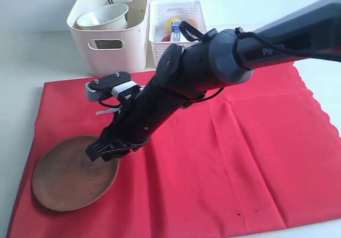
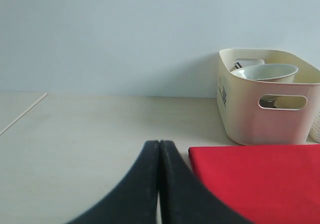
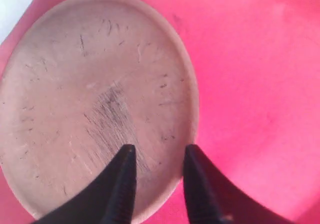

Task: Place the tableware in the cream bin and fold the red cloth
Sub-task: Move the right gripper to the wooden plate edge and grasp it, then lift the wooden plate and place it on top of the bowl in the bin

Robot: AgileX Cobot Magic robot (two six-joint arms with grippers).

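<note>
Underneath, red cloth (image 1: 256,158) bears scratched round wooden plate (image 3: 75,83).

I am facing a plain pale blue-grey wall (image 2: 125,33) that is meeting a cream, faintly grained tabletop (image 2: 90,129). Soft, even light is falling over both, and a thin pale line (image 2: 22,115) is running slantwise across the tabletop.

You see a bright red cloth (image 1: 256,158), a brown plate (image 1: 64,182) flecked with dark scratches, a cream bin (image 1: 112,58), a white lattice-patterned basket (image 1: 176,5), a black right gripper (image 3: 158,151).
</note>
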